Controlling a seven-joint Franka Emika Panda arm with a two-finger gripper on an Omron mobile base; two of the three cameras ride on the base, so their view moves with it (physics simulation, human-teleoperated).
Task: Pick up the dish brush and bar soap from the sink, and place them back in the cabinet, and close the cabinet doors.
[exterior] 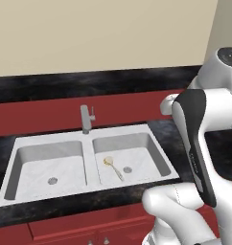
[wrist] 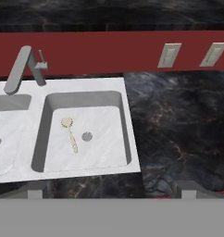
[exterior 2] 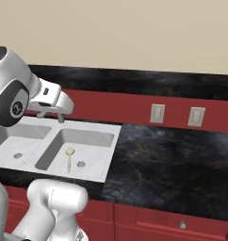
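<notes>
Gripper (exterior 2: 50,110) sits up high over the sink (exterior: 151,136), jaws spread wide apart and holding nothing, so we're basically at the very start here. From the hand view the two finger tips are well apart at the bottom edge, looking down at the right-hand basin.

Dish brush (wrist: 70,134) is lying flat on the floor of that right basin, head toward the back wall, handle pointing toward the front, just beside the round drain (wrist: 87,136). It's also easy to spot from the left base view (exterior: 113,167) and the right one (exterior 2: 69,157). Nobody's touching it.

Bar soap, honestly can't find it. Both basins look bare apart from the brush and the drains, so it's either somewhere out of frame or hidden. The cabinet and its doors are in frame at the bottom of both base views, and the doors look shut.

Faucet (exterior: 86,118) stands at the back between the two basins, out of the way of a straight drop onto the brush.

So my read: nothing done yet. Still to go are grabbing the brush, finding the soap, putting both in the cabinet, and shutting the doors.
</notes>
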